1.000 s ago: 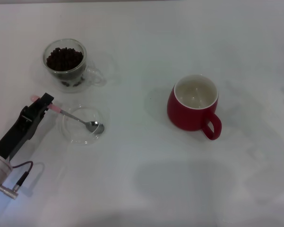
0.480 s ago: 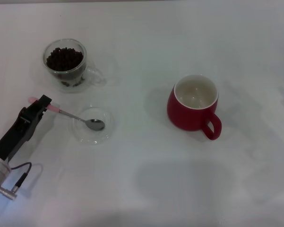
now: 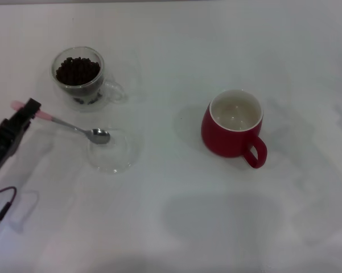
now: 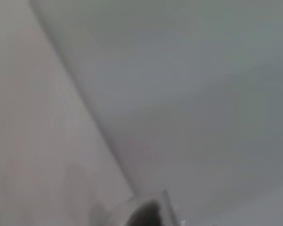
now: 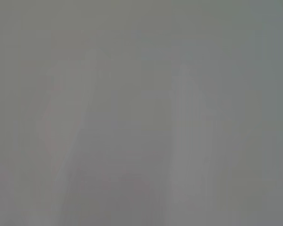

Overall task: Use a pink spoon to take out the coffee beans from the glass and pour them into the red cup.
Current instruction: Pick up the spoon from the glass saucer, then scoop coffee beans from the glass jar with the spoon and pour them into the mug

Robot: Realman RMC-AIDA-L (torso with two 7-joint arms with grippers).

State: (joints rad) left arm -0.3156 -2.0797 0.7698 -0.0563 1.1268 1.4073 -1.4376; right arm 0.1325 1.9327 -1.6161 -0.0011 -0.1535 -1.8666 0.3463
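A plain white surface (image 3: 176,227) fills the head view, with nothing on it but a few small things spread left to right. At the left edge the left gripper (image 3: 29,108) is closed on the pale end of the pink spoon (image 3: 74,127), holding it by the handle tip. The spoon's long axis runs from the gripper out toward the robot's right and slightly nearer the robot, and its metal bowl (image 3: 99,135) hangs over the far-left rim of a flat clear dish (image 3: 109,151); whether it touches the dish cannot be told. The bowl looks empty.

The glass (image 3: 79,77) stands just beyond the spoon, farther from the robot, upright, with its clear handle pointing to the right, and the coffee beans (image 3: 77,70) fill it nearly to the brim. So the target lies past the stem and between the spoon's two ends, not off the tip: in my judgement the bowl has to swing away from the robot and back to the left, then dip through the open mouth.

The red cup (image 3: 232,126) sits well apart to the right, upright, its white inside bare, loop handle toward the robot. No beans have reached it yet.

The right gripper appears in no view, and the right wrist view shows only grey.
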